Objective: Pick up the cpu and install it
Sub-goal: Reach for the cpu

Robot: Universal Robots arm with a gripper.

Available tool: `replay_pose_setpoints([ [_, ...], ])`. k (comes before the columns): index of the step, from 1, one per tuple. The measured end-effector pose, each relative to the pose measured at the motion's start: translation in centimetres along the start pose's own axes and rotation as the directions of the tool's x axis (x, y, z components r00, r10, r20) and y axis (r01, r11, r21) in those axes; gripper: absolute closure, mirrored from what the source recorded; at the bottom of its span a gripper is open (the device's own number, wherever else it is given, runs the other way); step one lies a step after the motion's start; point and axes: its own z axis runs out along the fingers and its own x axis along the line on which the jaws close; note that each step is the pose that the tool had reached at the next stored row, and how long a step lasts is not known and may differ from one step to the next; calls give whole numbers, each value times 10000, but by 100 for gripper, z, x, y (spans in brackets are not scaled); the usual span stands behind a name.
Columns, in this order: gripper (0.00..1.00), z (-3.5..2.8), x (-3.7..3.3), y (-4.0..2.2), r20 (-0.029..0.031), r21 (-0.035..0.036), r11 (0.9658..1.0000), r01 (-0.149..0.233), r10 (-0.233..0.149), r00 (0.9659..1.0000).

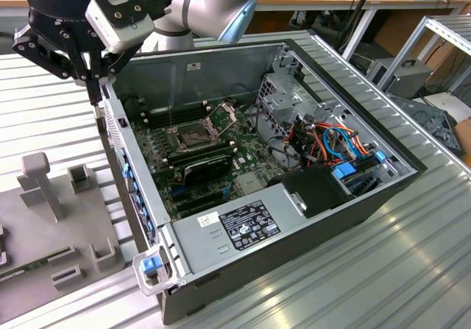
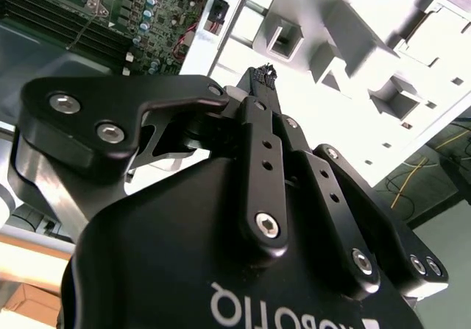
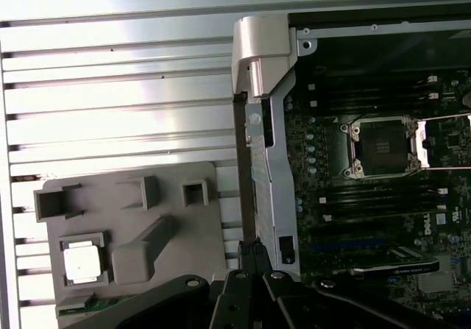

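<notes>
Barely begun, I judge: small silver-grey square cpu (image 3: 82,263) lies in the grey moulded tray (image 3: 199,255), dark square socket (image 3: 381,146) open and empty, black pincer (image 2: 263,73) clenched, holding nothing

On my bench the open desktop case (image 1: 412,168) lay on its side on the slatted aluminium table (image 1: 353,292). Its green motherboard (image 1: 246,143) faced up and the socket frame (image 1: 185,134) was flipped open. Orange and blue cables (image 1: 335,141) were bunched toward the exterior view's right. A grey moulded tray (image 1: 73,218) sat just beside the case.
</notes>
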Motion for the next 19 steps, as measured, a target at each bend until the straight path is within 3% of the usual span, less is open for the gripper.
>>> replay_pose_setpoints([
  [13, 89, -1, 50, -4, 0, 0, 10000, 0, 0, 10000],
  [19, 89, -1, 177, -13, 0, 0, 10000, 0, 0, 10000],
])
